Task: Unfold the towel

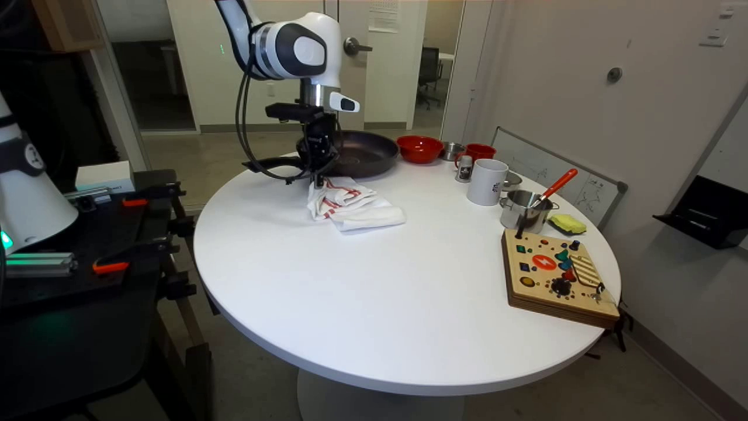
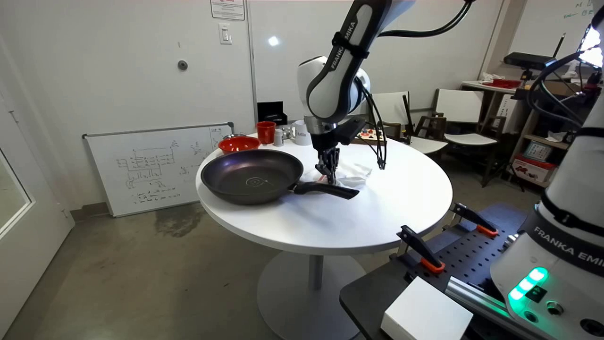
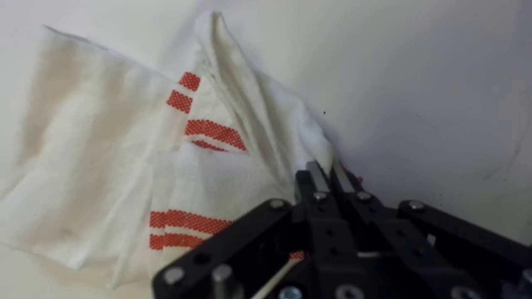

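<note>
"Where's the towel (image 1: 359, 209)?"

"Rumpled and part-folded on the table (image 1: 374, 292), near the frying pan (image 2: 250, 179)."

"And the pincer (image 3: 331, 176)?"

"Nearly closed, with a fold of towel nipped inside."

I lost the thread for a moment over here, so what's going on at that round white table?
The black two-fingered gripper of the white-and-black robot arm is pointing down, shut on a gathered fold near one edge of the white cloth towel with red stripes. The towel lies rumpled and folded over itself on the round white table, near the round black frying pan. It is not yet unfolded.
</note>
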Motion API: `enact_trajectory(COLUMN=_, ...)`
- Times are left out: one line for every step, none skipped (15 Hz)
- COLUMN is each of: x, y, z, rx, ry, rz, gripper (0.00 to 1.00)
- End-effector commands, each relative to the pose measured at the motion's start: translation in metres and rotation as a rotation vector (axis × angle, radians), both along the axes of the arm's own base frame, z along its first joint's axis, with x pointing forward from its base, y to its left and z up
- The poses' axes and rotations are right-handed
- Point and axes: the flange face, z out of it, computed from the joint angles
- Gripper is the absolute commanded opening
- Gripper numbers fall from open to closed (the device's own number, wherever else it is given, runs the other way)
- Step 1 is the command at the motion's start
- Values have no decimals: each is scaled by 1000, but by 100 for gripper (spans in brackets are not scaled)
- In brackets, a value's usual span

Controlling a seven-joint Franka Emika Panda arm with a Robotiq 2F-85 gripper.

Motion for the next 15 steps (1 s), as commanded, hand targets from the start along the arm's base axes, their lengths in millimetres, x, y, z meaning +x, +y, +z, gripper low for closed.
enact_trajectory(x=6, y=-2, z=8, rx=-22, ry=-17, rz=-15, gripper=4)
enact_trajectory(x=8, y=-6, z=12, rx=-26, ry=-22, rz=-24, gripper=4)
enact_trajectory(x=11, y=-11, z=18, rx=-36, ry=-23, rz=-38, gripper=4)
enact_trajectory(x=14, y=-16, z=23, rx=-52, ry=-25, rz=-50, gripper=4)
enact_trajectory(x=17, y=-25, z=31, rx=-69, ry=-25, rz=-67, gripper=4)
enact_trajectory(x=19, y=-33, z=38, rx=-82, ry=-24, rz=-86, gripper=4)
enact_trajectory(x=21, y=-41, z=46, rx=-105, ry=-24, rz=-103, gripper=4)
enact_trajectory(x=23, y=-48, z=51, rx=-125, ry=-26, rz=-114, gripper=4)
enact_trajectory(x=24, y=-53, z=57, rx=-143, ry=-22, rz=-122, gripper=4)
enact_trajectory(x=24, y=-58, z=60, rx=-159, ry=-16, rz=-127, gripper=4)
enact_trajectory(x=24, y=-62, z=63, rx=-181, ry=-14, rz=-134, gripper=4)
enact_trajectory(x=24, y=-64, z=66, rx=-198, ry=-9, rz=-142, gripper=4)
enact_trajectory(x=23, y=-66, z=68, rx=-225, ry=-10, rz=-149, gripper=4)
enact_trajectory(x=22, y=-65, z=71, rx=-261, ry=-12, rz=-156, gripper=4)
enact_trajectory(x=21, y=-65, z=72, rx=-294, ry=-16, rz=-161, gripper=4)
